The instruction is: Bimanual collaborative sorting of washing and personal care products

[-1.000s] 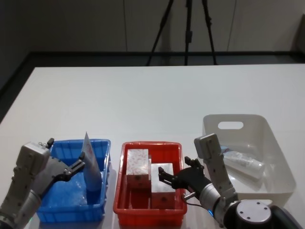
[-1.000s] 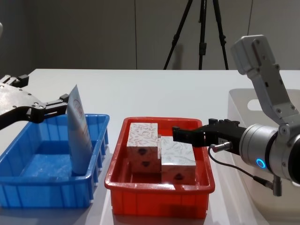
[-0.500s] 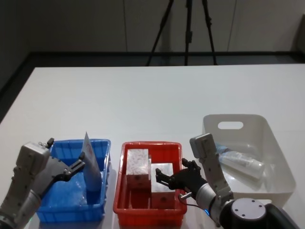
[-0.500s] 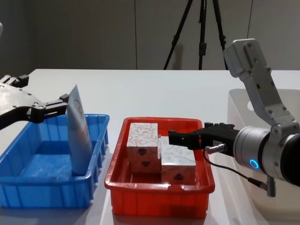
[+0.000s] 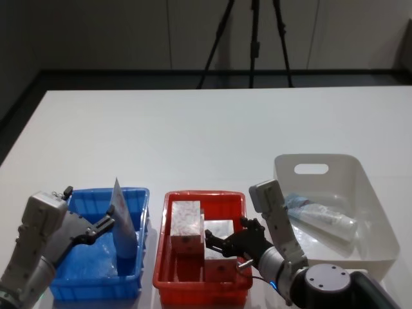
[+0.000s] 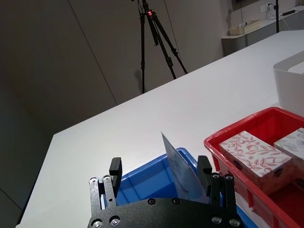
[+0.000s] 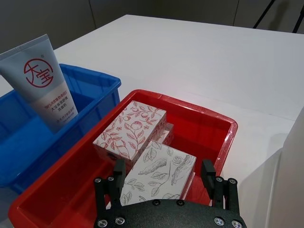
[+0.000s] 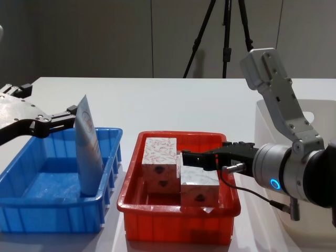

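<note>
Dark wall panels and a black tripod [image 5: 252,38] close off the room behind a broad white bench [image 5: 193,129].

The right hand [image 7: 163,172] hovers with its fingers spread wide over a small white cardboard box with grey leaf print [image 7: 160,164], gripping nothing. At that box's nine o'clock, touching it, stands a matching white box with red print [image 7: 130,129]. Both sit in a red plastic tray [image 5: 206,194] at the bench's six o'clock edge. Such boxes are probably light and stiff, though their corners would crush. The long flat sides look like the best place to take hold.

The left hand [image 6: 160,167], also spread wide, brackets a tall pale-blue squeeze tube [image 6: 183,168]. The tube stands crimped end up against the three o'clock wall of a blue plastic tray [image 5: 90,192] at seven o'clock. It seems to lean near one finger, but I cannot tell whether they touch. The tube looks soft and slick and would likely give under pressure. The fuller lower body should be a firmer place to grip than the thin crimp.

At four o'clock a white plastic tub with handle holes [image 5: 360,170] holds another pale tube [image 5: 325,219], lying flat.
</note>
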